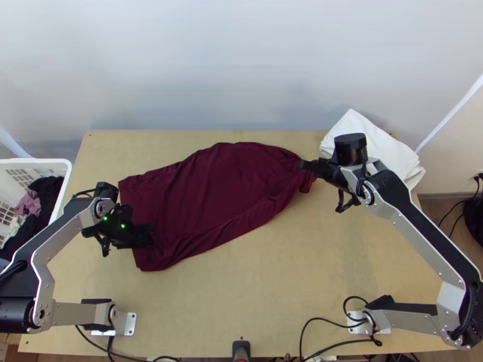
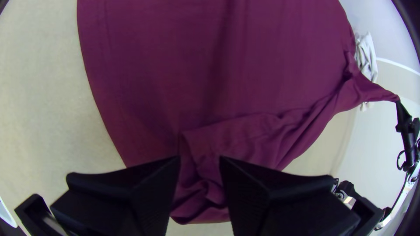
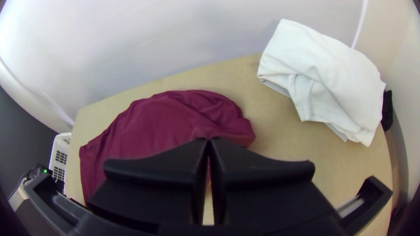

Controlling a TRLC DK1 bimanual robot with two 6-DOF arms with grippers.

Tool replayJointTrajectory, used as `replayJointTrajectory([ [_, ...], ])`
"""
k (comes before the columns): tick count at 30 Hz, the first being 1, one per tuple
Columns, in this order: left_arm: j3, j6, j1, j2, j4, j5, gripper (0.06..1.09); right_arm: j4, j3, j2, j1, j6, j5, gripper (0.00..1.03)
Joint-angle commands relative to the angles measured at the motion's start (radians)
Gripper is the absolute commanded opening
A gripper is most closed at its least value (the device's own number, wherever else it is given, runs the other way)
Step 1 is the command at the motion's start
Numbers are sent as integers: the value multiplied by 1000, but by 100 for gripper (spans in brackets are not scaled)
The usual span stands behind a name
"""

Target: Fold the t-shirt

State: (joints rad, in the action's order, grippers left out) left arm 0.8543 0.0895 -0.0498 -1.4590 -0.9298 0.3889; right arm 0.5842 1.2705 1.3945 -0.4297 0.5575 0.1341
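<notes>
The dark red t-shirt [image 1: 205,193] lies spread at a slant across the table's left and middle, its right end gathered and raised. My left gripper [image 1: 149,235] is over the shirt's lower left part; in the left wrist view my left gripper [image 2: 200,164] closes on bunched folds of the shirt [image 2: 210,65]. At the shirt's right end is my right gripper [image 1: 306,165]. The right wrist view has my right gripper [image 3: 209,140] shut on the gathered fabric of the shirt [image 3: 162,118], and the left wrist view also shows that pinched tip pulled to a point.
Folded white cloth [image 1: 380,148] lies at the table's back right corner, close behind the right arm. A white basket [image 1: 65,166] with clothes stands beyond the left edge. Black cables [image 1: 329,320] run along the near edge. Bare wood [image 1: 271,271] shows in front of the shirt.
</notes>
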Motion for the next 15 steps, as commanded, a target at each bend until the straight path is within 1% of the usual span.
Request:
replayJointTrajectory([
  [1,14,-5,4,14,-17,-2,54,-15,-17,-23,5,16,-2,3],
  [15,28,-2,7,-31,-4,13,54,-30,-19,-19,5,12,-2,3],
])
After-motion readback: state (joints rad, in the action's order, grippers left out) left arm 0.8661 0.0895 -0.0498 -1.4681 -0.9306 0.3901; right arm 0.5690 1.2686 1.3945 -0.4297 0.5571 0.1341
